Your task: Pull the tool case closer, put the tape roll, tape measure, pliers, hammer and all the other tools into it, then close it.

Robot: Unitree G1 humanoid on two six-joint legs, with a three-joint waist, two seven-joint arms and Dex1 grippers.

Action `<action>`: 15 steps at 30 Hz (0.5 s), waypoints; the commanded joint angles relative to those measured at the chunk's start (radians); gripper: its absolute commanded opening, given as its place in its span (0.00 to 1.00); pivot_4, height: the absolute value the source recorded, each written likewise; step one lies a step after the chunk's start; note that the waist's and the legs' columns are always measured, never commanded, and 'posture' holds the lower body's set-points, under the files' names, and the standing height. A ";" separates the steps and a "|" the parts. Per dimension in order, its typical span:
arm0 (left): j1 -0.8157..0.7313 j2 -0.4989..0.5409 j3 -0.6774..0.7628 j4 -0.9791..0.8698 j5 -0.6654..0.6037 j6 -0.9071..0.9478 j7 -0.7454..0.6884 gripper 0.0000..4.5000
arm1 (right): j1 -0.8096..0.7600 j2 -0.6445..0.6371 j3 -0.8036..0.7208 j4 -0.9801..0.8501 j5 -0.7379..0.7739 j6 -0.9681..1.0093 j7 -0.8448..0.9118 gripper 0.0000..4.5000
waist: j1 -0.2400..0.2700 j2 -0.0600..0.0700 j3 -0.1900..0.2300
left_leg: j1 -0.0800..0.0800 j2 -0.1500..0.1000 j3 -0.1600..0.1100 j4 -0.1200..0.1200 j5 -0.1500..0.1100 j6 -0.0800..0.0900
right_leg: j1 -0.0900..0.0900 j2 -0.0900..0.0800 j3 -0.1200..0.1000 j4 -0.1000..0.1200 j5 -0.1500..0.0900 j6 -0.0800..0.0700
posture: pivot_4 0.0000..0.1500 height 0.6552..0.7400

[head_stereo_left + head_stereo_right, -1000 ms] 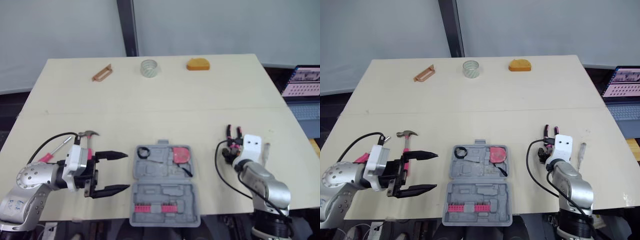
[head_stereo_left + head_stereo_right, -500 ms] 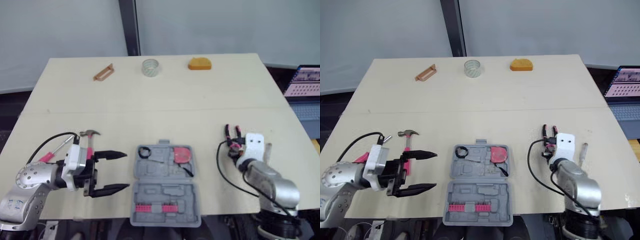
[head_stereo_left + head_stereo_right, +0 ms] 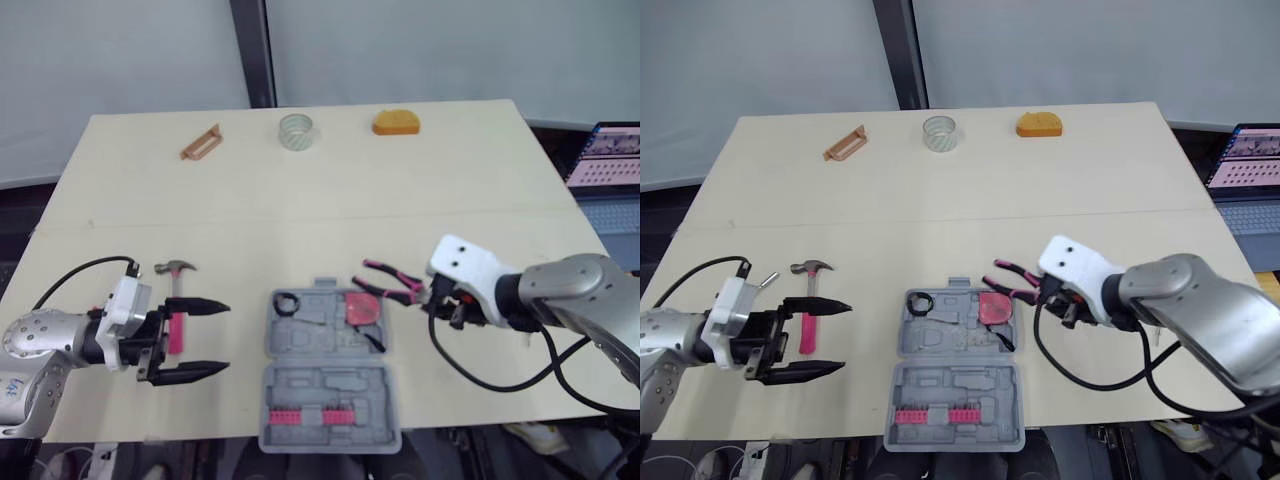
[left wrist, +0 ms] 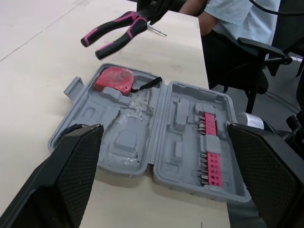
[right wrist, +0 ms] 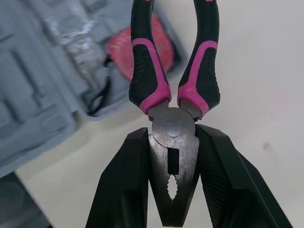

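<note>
Right hand (image 3: 432, 297) pinching the pliers (image 3: 390, 282) by their metal head, pink handles pointing toward the open tool case (image 3: 330, 375), just beside its far right corner. Left hand (image 3: 225, 336) spread, just beside the hammer (image 3: 177, 292) on the desk (image 3: 300, 220). Tape measure (image 3: 362, 308) lies inside the case; tape roll (image 3: 296, 132) stands near the desk's far edge.

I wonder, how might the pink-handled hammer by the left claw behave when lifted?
The pink-handled hammer probably tips head-down if gripped by its handle, given its metal head. It looks rigid and, lying flat, seems unlikely to roll.
</note>
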 commanded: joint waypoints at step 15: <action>0.069 0.020 0.058 -0.006 0.043 -0.054 -0.016 1.00 | -0.160 0.235 0.393 0.132 -0.137 -0.175 0.048 0.22 | -0.021 -0.001 0.000 | 0.000 0.000 0.000 0.001 0.000 0.000 | -0.001 0.000 -0.001 0.002 0.000 0.000 | 1.00 1.00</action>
